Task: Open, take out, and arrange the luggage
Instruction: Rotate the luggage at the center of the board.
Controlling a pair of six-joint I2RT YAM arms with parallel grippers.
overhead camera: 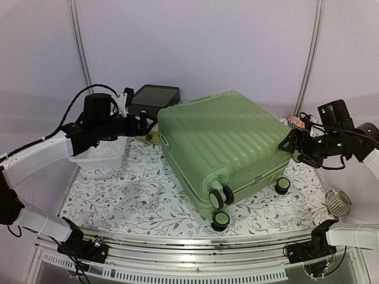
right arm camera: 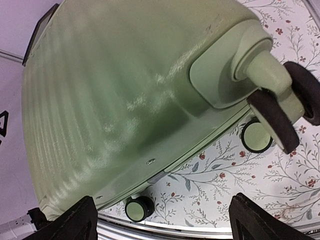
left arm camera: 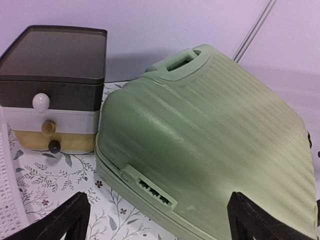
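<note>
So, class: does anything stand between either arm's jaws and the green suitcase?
Nothing visible does. Both stand open facing the suitcase: the left jaws at its lock side, the right jaws at its wheeled corner. The drawer box sits off to one side.

hidden behind the luggage (overhead camera: 222, 139): lower right of the drawer box (overhead camera: 155, 97); cropped at the left wrist view's edge: most of the mesh basket (left arm camera: 6, 175); too small to read: lock (left arm camera: 150, 189) dials; shut away from sight: the luggage's inside
</note>
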